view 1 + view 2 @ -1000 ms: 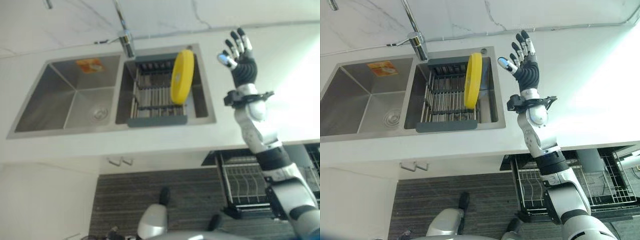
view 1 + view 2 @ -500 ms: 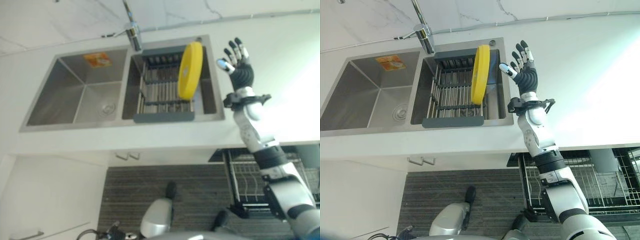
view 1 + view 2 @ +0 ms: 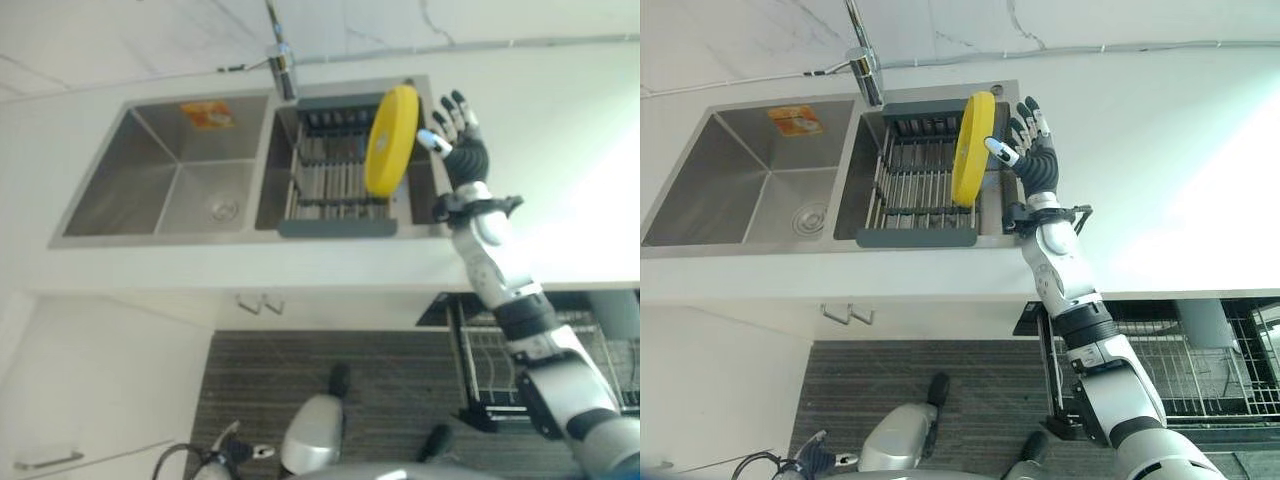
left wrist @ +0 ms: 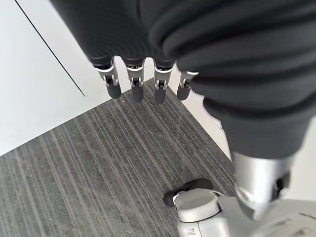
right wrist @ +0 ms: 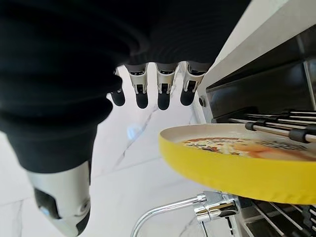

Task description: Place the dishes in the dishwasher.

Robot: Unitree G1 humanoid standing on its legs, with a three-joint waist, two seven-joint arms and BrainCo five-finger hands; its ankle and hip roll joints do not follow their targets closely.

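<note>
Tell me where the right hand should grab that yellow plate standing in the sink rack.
Probably the upper rim of the yellow plate: it stands on edge in the drying rack, its top clear of the bars. The open right hand is beside it; come from that side, thumb on one face, fingers on the other.

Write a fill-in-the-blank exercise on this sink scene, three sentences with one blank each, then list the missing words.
1. The plate standing on edge in the drying rack is coloured ____.
2. The right robot hand is beside the plate with its fingers ____, holding nothing.
3. The rack sits in the sink basin on the robot's ____ side, below the faucet.

Missing words: yellow; open; right
</note>
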